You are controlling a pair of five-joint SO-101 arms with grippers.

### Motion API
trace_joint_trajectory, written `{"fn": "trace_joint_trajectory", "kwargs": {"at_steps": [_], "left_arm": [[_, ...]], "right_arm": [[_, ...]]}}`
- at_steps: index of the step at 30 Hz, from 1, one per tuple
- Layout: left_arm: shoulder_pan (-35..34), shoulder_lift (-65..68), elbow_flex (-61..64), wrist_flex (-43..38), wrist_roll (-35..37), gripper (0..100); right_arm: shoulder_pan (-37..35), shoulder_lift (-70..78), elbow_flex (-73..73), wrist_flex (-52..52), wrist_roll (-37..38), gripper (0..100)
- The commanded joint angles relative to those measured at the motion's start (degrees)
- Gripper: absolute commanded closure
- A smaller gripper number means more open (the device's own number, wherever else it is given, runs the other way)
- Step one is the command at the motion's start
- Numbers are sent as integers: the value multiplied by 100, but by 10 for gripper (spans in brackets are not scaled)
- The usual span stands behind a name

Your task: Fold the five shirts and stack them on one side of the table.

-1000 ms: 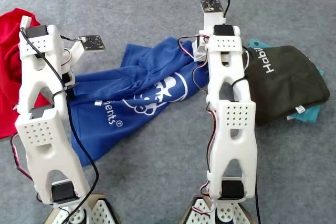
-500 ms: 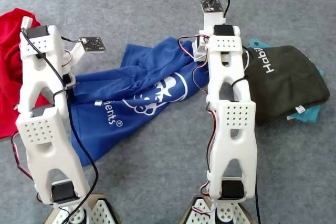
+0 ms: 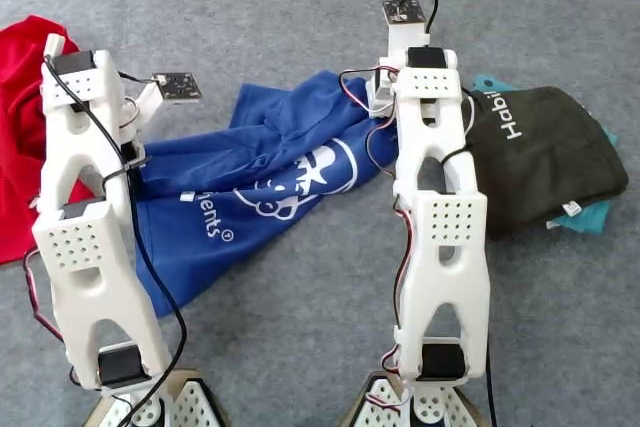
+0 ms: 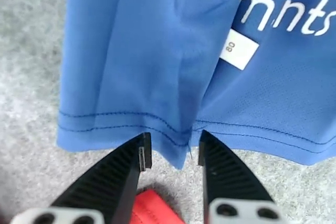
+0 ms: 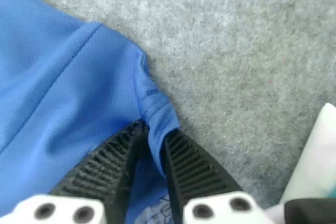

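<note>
Almost nothing has moved: the left gripper (image 4: 173, 150) hangs open astride the blue shirt (image 3: 270, 177) hem, the right gripper (image 5: 153, 132) pinches its edge, folding already under way.

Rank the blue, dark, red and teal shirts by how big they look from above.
1. blue shirt
2. dark shirt; the red shirt looks similar, but is partly cut off, so unsure
3. teal shirt

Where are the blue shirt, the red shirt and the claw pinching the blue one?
blue shirt (image 3: 270, 172): high view, its middle, by the white print.
red shirt (image 3: 15, 97): high view, on its plain red cloth.
right claw (image 5: 152, 132): right wrist view, between its tips, pinching blue cloth.
</note>
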Motion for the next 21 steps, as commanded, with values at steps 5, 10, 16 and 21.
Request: {"fn": "trace_joint_trajectory", "kwargs": {"at_steps": [5,10,16,21], "left_arm": [[-48,-88,-242,35,-62,855],[-40,-62,-207,35,-62,855],[-13,-62,-198,35,-62,855],[-13,-53,-189,35,-62,855]], "right_arm": [[-53,-31,-163,-88,-44,984],[-53,-31,-163,-79,-44,984],[-53,-31,-163,-79,-44,984],[-53,-31,-163,-79,-44,984]]}}
